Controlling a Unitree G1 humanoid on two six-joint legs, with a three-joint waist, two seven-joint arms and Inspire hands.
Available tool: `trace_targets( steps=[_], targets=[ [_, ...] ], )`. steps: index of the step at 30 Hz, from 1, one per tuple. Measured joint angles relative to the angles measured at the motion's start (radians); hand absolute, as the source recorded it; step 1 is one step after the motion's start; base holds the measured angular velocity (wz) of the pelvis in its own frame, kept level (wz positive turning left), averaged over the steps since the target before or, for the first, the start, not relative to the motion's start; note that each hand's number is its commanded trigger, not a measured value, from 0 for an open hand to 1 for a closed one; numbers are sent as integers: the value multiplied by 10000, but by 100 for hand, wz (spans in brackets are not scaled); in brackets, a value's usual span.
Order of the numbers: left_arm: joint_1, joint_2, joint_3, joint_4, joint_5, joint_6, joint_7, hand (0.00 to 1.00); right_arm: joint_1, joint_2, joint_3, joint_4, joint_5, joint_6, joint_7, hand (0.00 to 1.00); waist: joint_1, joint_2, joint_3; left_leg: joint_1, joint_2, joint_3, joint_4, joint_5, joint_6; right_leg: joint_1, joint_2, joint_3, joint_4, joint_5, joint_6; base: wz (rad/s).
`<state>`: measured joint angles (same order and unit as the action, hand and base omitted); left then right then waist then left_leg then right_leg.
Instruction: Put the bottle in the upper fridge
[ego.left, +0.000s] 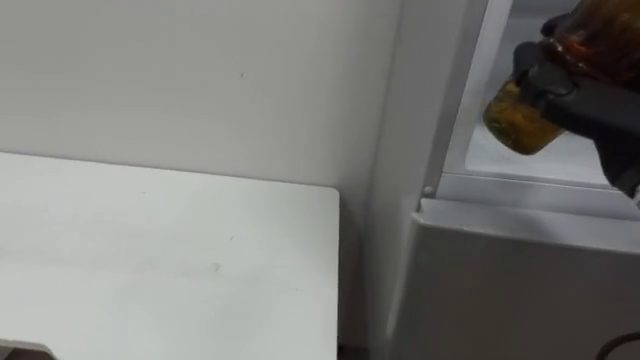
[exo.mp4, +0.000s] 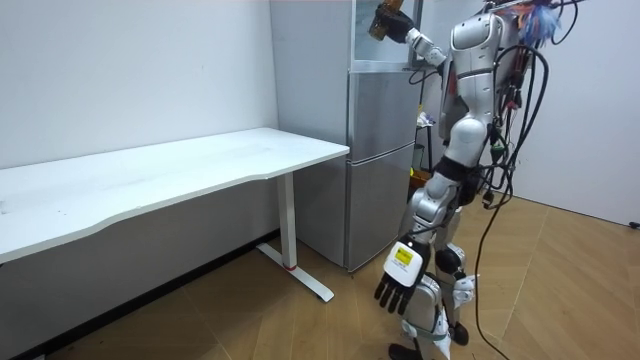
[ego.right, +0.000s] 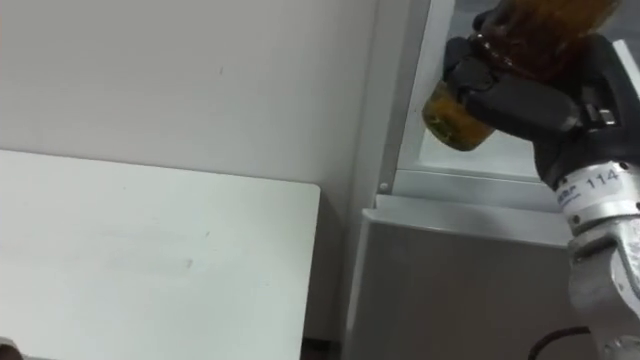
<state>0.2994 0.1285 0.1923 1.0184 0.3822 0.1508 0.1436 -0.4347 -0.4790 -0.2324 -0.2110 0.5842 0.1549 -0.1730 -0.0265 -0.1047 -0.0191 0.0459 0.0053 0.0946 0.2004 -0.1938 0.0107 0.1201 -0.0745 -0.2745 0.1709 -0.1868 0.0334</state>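
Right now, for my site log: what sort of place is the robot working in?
Probably a sparse office or lab room rather than a home kitchen: a grey fridge beside a white desk, bare walls, wood floor. The right hand holds the bottle at the fridge's open upper compartment.

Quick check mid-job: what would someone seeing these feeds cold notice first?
First, the amber bottle, tilted and gripped in the right hand, raised at the mouth of the open upper compartment of the fridge and not yet set down. After that, the white table beside the fridge on the robot's left, and the left hand hanging open by its leg.
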Motion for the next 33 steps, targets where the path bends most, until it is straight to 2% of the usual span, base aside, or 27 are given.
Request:
trace_targets(
  steps=[5,9,11,19,23,27,33],
  targets=[
    [-9,15,2,-43,-34,-68,3,0,277,-27,-303,28,482,0,-358,100,-34,-34,18,34,13,99,-47,1,-2,-41,7,102,0,1,-1,-7],
    [-7,108,3,-224,-188,-89,-4,0,286,-31,-301,127,831,0,-422,100,-48,-188,112,10,36,121,-57,-3,-9,-85,32,189,0,2,-3,-4],
    [-6,108,2,-308,-190,-89,-22,0,286,-31,-297,167,837,0,-417,100,-16,-246,132,-2,35,135,-58,-8,-14,-100,34,210,-1,2,-4,0],
    [67,117,-5,-491,-296,-50,4,0,277,-54,-173,941,854,9,-220,100,122,-373,113,-12,43,108,-59,-13,-23,-105,44,203,-8,2,-3,0],
    [69,176,42,-519,-234,-43,-16,0,251,-452,-174,1886,798,118,-357,100,297,-419,111,-43,42,106,-63,-16,-26,-164,46,209,1,2,-3,-1],
    [31,237,222,-568,-213,-6,-67,0,-190,-695,-48,2663,736,299,-416,100,312,-419,106,-217,43,139,-27,-11,-30,-328,48,222,21,10,-17,0],
    [4,414,213,-581,-215,42,-211,0,-1008,-721,273,3684,774,342,-323,100,322,-421,103,-331,44,122,-1,-11,-29,-389,48,196,5,12,-20,1]
  ],
)
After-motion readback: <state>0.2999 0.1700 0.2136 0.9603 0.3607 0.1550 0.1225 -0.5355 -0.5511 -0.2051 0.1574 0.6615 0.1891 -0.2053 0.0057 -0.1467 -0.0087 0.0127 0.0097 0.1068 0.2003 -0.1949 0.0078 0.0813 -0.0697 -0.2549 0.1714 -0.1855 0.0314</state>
